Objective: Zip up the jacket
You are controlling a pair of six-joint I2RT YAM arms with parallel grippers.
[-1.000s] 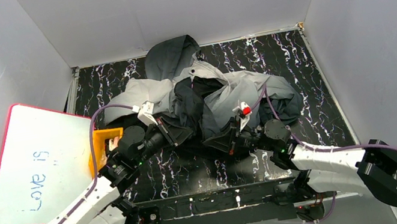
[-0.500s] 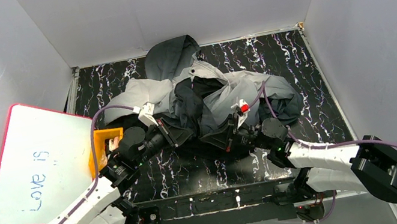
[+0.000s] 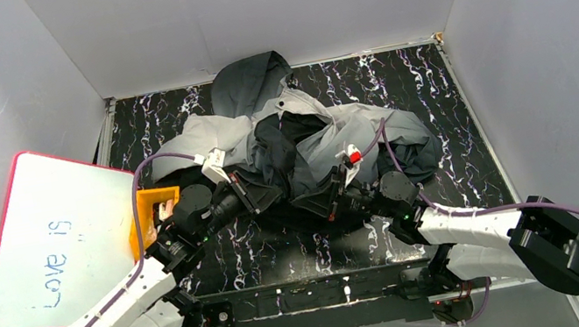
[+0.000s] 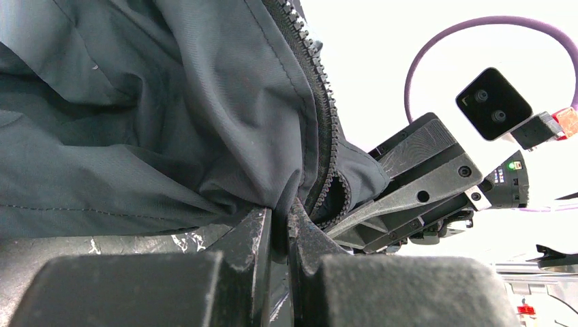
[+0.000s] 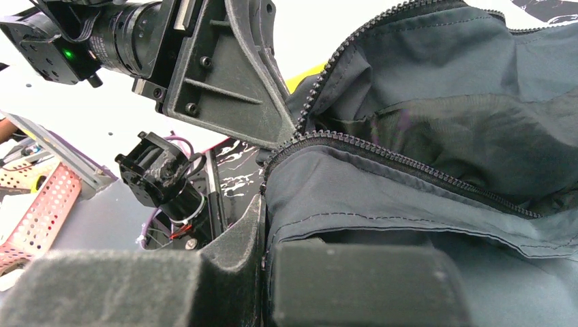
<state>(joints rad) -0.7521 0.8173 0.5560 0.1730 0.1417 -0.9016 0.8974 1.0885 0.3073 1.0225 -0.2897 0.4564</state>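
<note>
Moved: right gripper (image 3: 314, 199) has slid slightly leftward, toward the left gripper (image 3: 268, 192).
Left gripper: jaws closed, pinching jacket (image 3: 334, 134) fabric beside the zipper teeth (image 4: 319, 95).
Jacket: crumpled on the table (image 3: 431, 77) middle, front unzipped.
Right gripper: jaws closed on the other zipper edge.

From overhead the light was even and bright, bouncing off the pale walls (image 3: 260, 8). Only soft shadows sat under the jacket (image 3: 300, 139) and my arms, and the dark table (image 3: 431, 77) looked glossy. In my left wrist view the background behind the cloth burned out to pure white. My left fingers (image 4: 238, 272) lay dark and blurred along the bottom edge, while the zipper teeth (image 4: 320, 102) were sharp. My right wrist view was much the same: washed-out white at upper left, my right fingers (image 5: 225, 272) a soft dark smear, the fabric crisp.
</note>
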